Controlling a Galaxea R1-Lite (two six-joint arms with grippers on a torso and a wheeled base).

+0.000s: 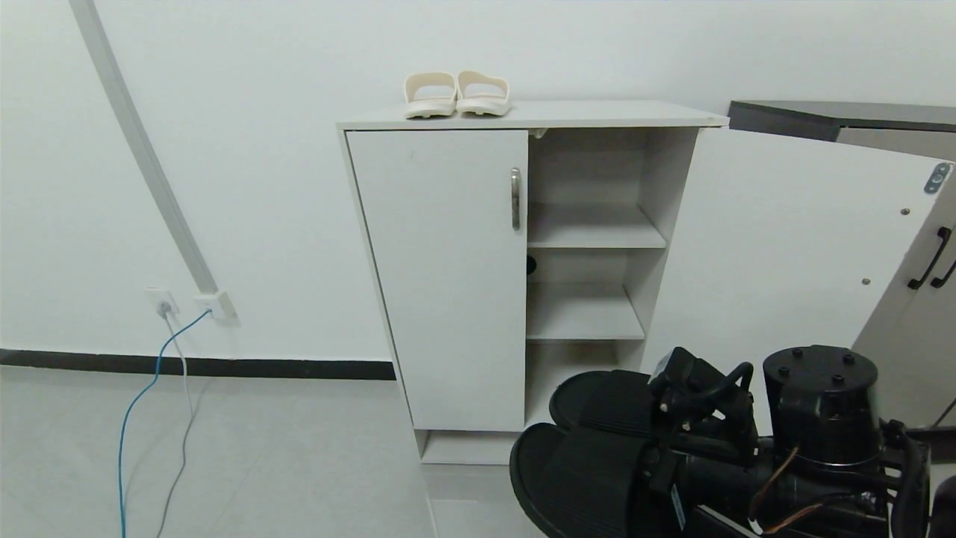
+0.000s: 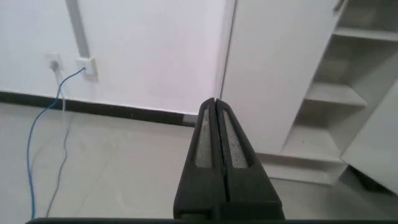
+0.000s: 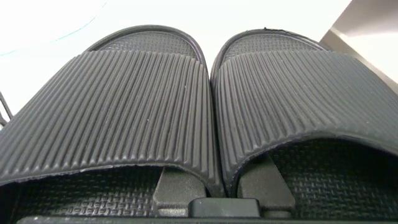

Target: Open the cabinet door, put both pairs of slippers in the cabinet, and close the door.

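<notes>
The white cabinet [image 1: 441, 299] has its right door [image 1: 784, 246] open; the black slippers [image 1: 590, 448] hang just before its bottom opening, and the beige slippers [image 1: 457, 95] lie on its top. Expect the black pair to be light, soft and bendy, best pinched at the inner edges where they touch. The right jaws clamp exactly there, one finger under each ribbed strap; the left jaws are pressed together, holding nothing.
</notes>
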